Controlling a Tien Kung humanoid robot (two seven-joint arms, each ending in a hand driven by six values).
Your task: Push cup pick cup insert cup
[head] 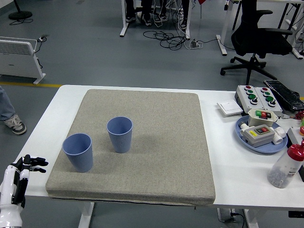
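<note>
Cups: I see two blue ribbed cups, both upright and mouth-up on the grey mat, apart from each other. The left cup stands near the mat's left front corner. The second cup stands just right of it and slightly farther back. The mat lies on the white table. At the far left, low in my view, I see the left hand beside the table's front left corner, off the mat and apart from both cups; its fingers are released and grasp nothing. Right of the mat sit a blue plate carrying button boxes, and a red-capped bottle near the table's front edge.
</note>
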